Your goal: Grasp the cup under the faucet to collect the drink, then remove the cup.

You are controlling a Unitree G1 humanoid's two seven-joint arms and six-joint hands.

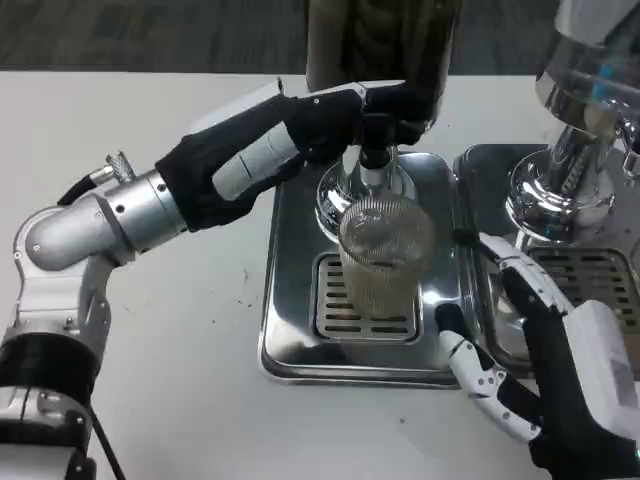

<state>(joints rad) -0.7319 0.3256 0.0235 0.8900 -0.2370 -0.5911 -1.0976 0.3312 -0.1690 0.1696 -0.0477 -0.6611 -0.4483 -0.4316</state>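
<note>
The cup (385,250), clear and ribbed, stands on the grate (345,310) of the steel tray (290,330), directly under the faucet (375,150). The left hand (330,125) reaches to the faucet; its fingers wrap the black tap. The right hand (530,340) sits just right of the cup, fingers spread and apart from it. Bare tray lies left of the cup. A second dispenser (575,130) crowds the right side. No readable writing.
</note>
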